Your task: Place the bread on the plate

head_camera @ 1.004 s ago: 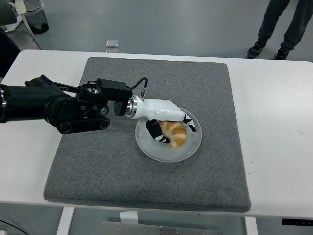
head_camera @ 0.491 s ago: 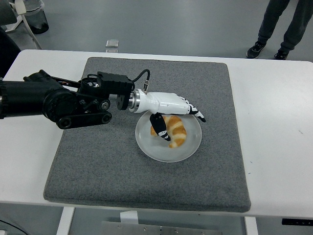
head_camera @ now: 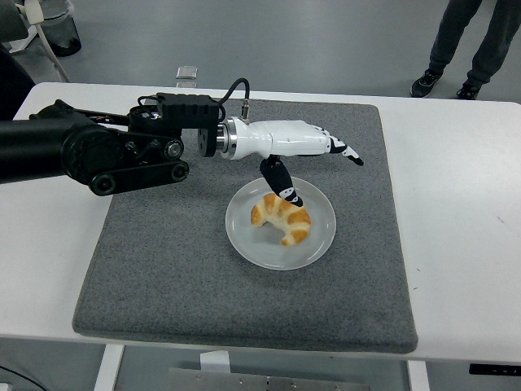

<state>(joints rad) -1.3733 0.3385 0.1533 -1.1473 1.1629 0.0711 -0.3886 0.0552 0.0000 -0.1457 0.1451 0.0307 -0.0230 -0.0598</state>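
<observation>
The bread, a golden croissant (head_camera: 282,217), lies on the round white plate (head_camera: 320,241) in the middle of the grey mat. My left hand (head_camera: 313,159) is white with black fingertips. It hangs above the plate's far edge, fingers spread, thumb pointing down toward the croissant, holding nothing. It is clear of the bread. The right arm is out of view.
The grey felt mat (head_camera: 163,269) covers most of the white table (head_camera: 456,244). A person's legs and shoes (head_camera: 456,49) stand beyond the far right corner. A small grey object (head_camera: 187,73) lies on the floor behind the table.
My left hand has let go of the croissant, opened, and risen up and back from the plate. The croissant stays on the plate.
</observation>
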